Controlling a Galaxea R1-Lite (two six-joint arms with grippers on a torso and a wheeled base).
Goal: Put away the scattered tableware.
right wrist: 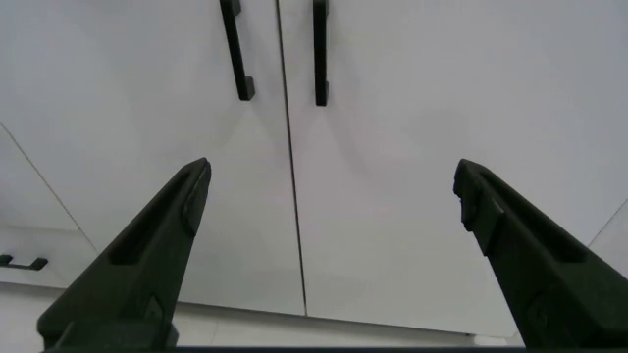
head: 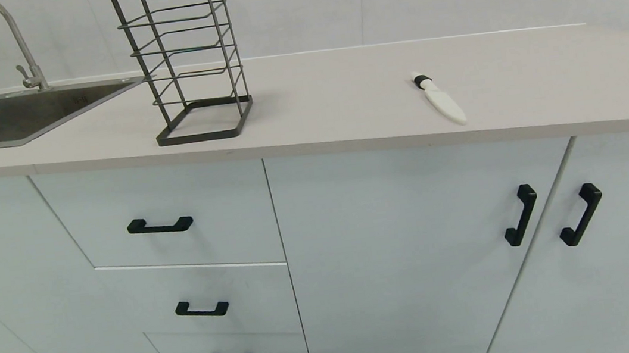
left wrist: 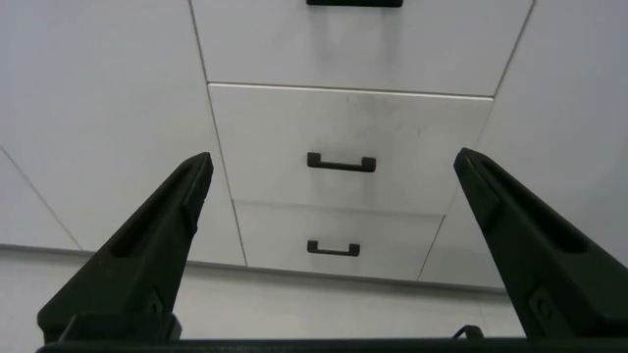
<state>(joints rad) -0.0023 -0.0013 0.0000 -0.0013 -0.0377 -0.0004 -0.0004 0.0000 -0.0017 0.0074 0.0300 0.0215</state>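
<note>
A white knife [head: 439,97] with a black band near its handle lies on the countertop [head: 340,95], right of centre. A dark wire rack [head: 189,60] stands upright on the counter left of it, close to the sink [head: 13,114]. My left gripper [left wrist: 332,169] is open, held low in front of the drawer stack, with the middle drawer handle [left wrist: 340,163] between its fingers in view. My right gripper [right wrist: 332,175] is open too, facing the two cabinet doors and their black vertical handles [right wrist: 235,49]. Neither holds anything.
A curved faucet [head: 10,40] rises behind the sink at the far left. Three drawers with black handles [head: 160,225] sit under the rack. Two door handles [head: 521,214] are at the lower right. A tiled wall backs the counter.
</note>
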